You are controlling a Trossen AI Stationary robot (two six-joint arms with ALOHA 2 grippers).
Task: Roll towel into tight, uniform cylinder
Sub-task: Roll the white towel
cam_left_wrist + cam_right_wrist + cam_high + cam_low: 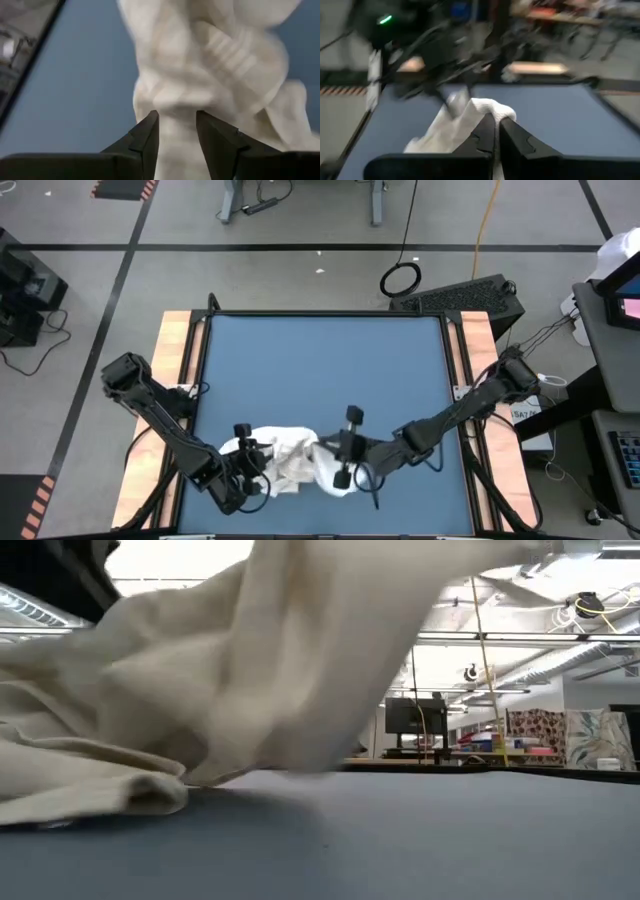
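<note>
The white towel (pixel 290 455) lies crumpled near the table's near edge, between my two grippers. In the low view it (pixel 200 670) fills the left half, its lower folds resting on the blue table (pixel 320 370). My left gripper (pixel 177 127) is at the towel's left end, shut on a bunched part. My right gripper (pixel 497 125) is at the towel's right end, shut on a raised fold of it. My left gripper pinches a bunched, twisted part of the towel (pixel 175 107) between its two fingers, several layers thick. The cloth runs on away from the fingertips. My right gripper pinches a raised fold of the towel (pixel 490 107) between its nearly closed fingers; the cloth slopes down from there to the table.
The table's wooden side rails (pixel 175 380) run along both sides. The far half of the table shows bare blue surface. Grey equipment and cables stand on the floor beyond the far edge (pixel 460 295).
</note>
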